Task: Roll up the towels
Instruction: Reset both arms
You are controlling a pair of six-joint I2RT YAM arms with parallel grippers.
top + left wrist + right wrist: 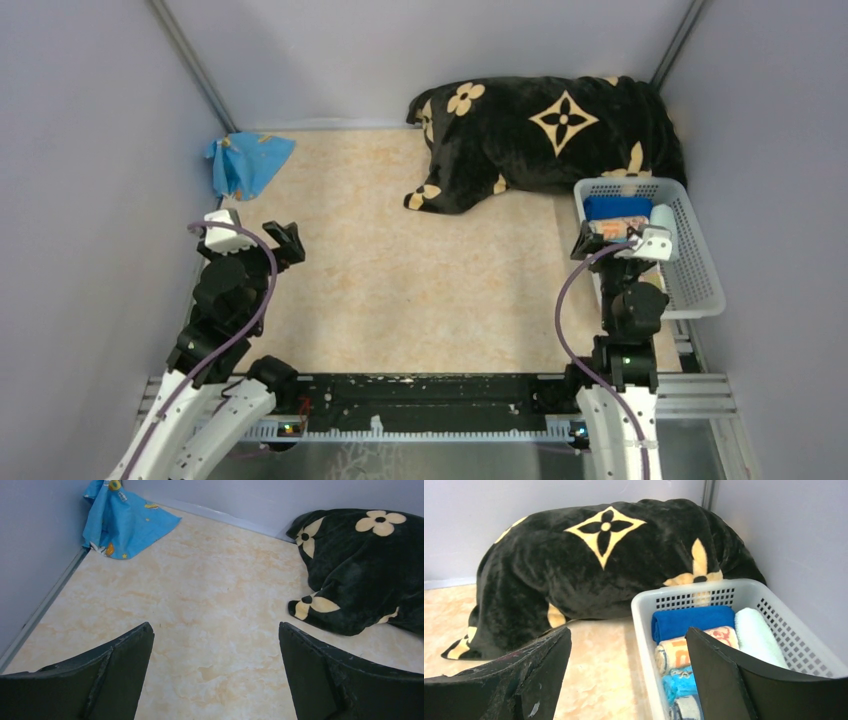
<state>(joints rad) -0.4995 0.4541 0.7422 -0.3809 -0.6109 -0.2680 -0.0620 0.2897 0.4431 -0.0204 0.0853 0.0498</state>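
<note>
Left gripper [215, 628]: fingers spread wide, nothing between them, hanging over bare table [420, 285] at left of the top view. Right gripper [628, 630]: fingers also spread wide, holding nothing, at the right of the top view; in the right wrist view one finger is over the table and the other is in front of the basket's near end.

Light blue towel [246, 160] with small orange and yellow print is unrolled and crumpled in the upper left corner of the table, bunched up against the wall, well apart from both grippers. In the left wrist view it sits at upper left.

White slotted basket [702, 262] stands at the right edge of the table, just beside the right gripper. Rolled towels are packed inside: dark blue roll [691, 621] at the far end, cream roll with orange print [670, 655] next to it, pale mint roll [756, 636] along the right wall, light blue roll [676, 682] nearer the camera, and one more patterned roll [685, 708] at the bottom of the frame, partly cut off.

Black plush blanket [545, 130] with beige flower motifs is heaped at upper centre to upper right, touching the basket's far end.
</note>
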